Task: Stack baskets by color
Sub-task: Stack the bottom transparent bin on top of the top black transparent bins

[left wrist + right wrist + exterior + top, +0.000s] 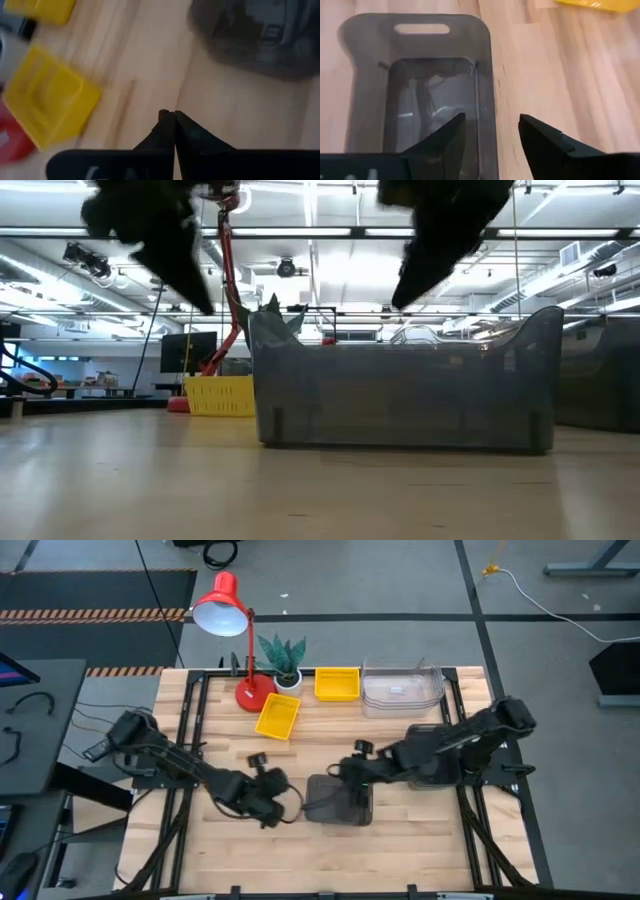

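Observation:
A smoky dark-grey basket (338,802) (420,85) rests on its base at the table's near middle. My right gripper (347,776) (491,120) hangs open above the basket's back wall, touching nothing. My left gripper (278,808) (170,114) is shut and empty, raised just left of that basket. Two yellow baskets (279,716) (337,683) lie at the back, and clear baskets (402,687) sit nested at the back right. Another dark-grey basket (440,755) lies partly hidden under my right arm.
A red desk lamp (225,610) and a plant in a white pot (283,662) stand at the table's far edge, left of the right-hand yellow basket. Bare wood lies along the near edge (330,860).

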